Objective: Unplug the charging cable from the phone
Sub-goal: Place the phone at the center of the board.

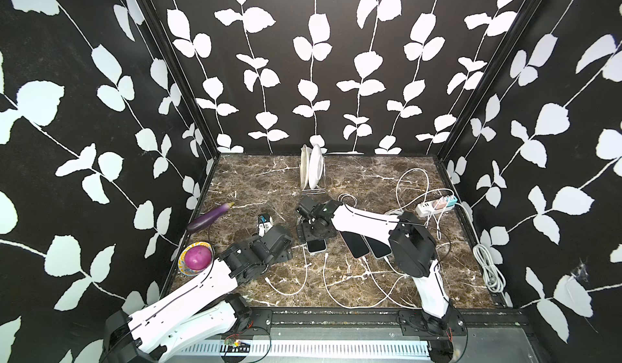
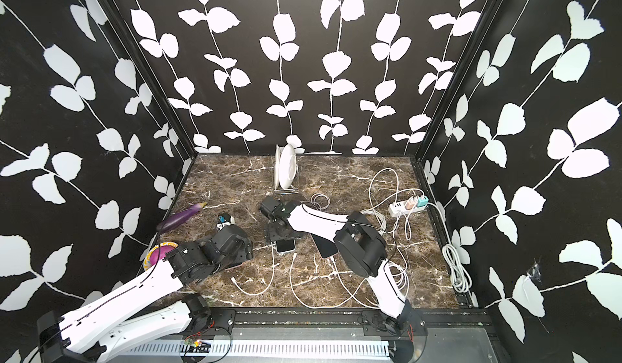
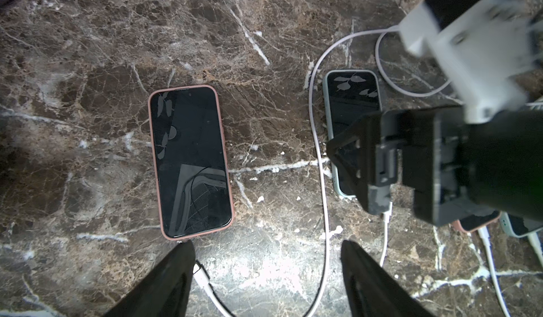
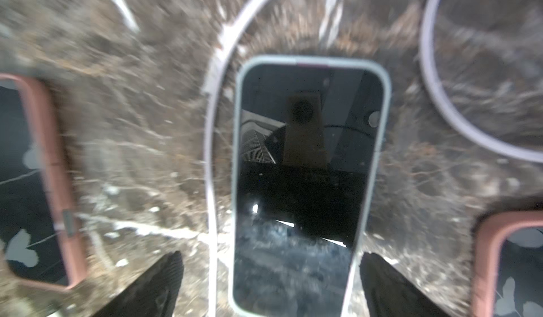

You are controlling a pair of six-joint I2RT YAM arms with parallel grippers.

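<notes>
Marble tabletop (image 1: 255, 176), four phones (image 3: 191, 159), left tool (image 3: 267, 243) open-jawed, right tool (image 4: 271, 255) open-jawed, straddling mint phone (image 4: 308, 154)

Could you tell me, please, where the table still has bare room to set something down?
Bare marble lies at the back left, between the plate rack and the eggplant, and at the back between the plate rack and the cable loops by the power strip. The middle and front are crowded with phones and charging cables.
</notes>
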